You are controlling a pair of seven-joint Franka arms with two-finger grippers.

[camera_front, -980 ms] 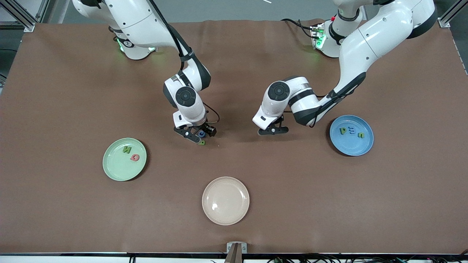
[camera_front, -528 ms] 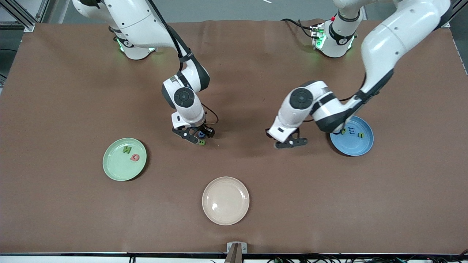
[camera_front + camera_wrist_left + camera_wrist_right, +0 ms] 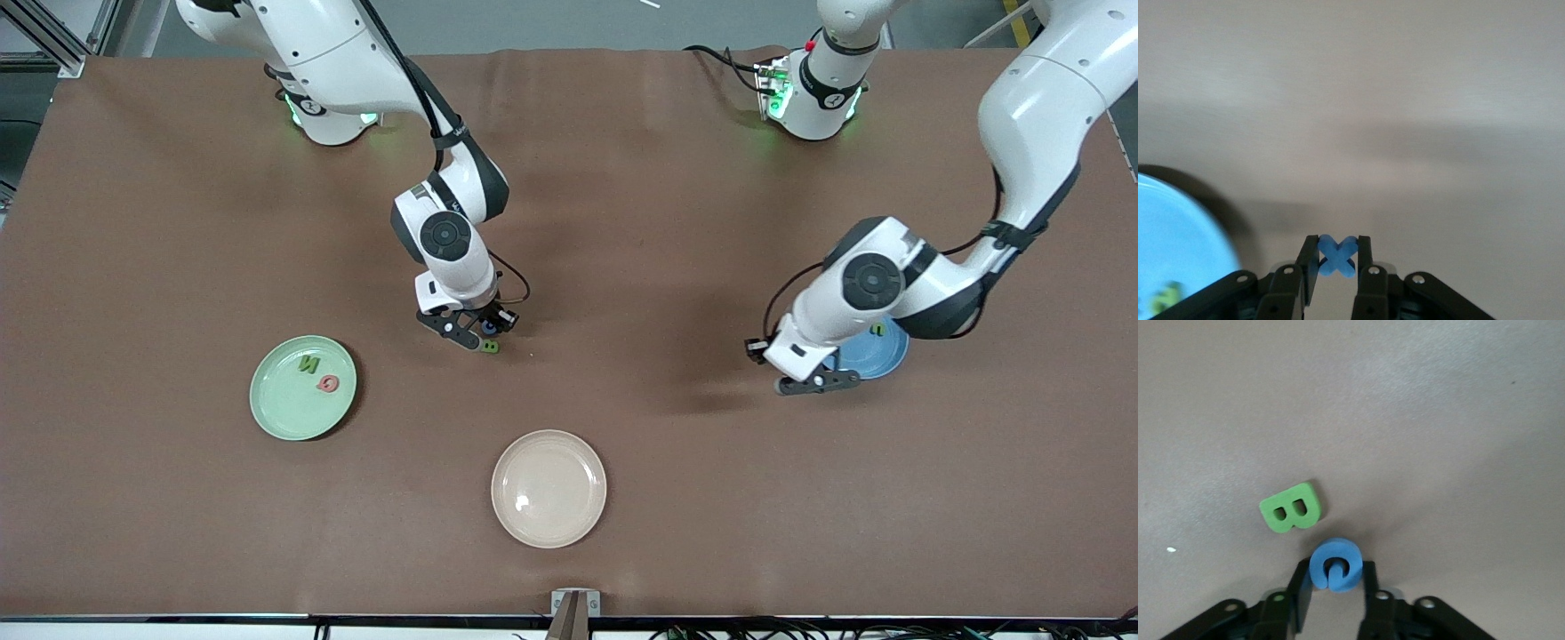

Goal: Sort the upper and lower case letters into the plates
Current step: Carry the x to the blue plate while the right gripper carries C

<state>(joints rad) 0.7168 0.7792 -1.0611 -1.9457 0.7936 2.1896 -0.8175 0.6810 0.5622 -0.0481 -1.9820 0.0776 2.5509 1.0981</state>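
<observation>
Letters legible: right tool [image 3: 1333, 581] clamps blue G [image 3: 1334, 567] beside green B [image 3: 1291, 508]; left tool [image 3: 1337, 260] clamps blue x [image 3: 1337, 255].

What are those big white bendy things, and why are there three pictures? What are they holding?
They are two robot arms with pincer hands. One picture looks down from high up; the other two come from little cameras on each wrist. The left gripper, beside the blue plate, pinches a blue x. The right gripper has closed on a blue G, next to a green B on the brown table. The green plate holds two letters. The beige plate holds nothing.
</observation>
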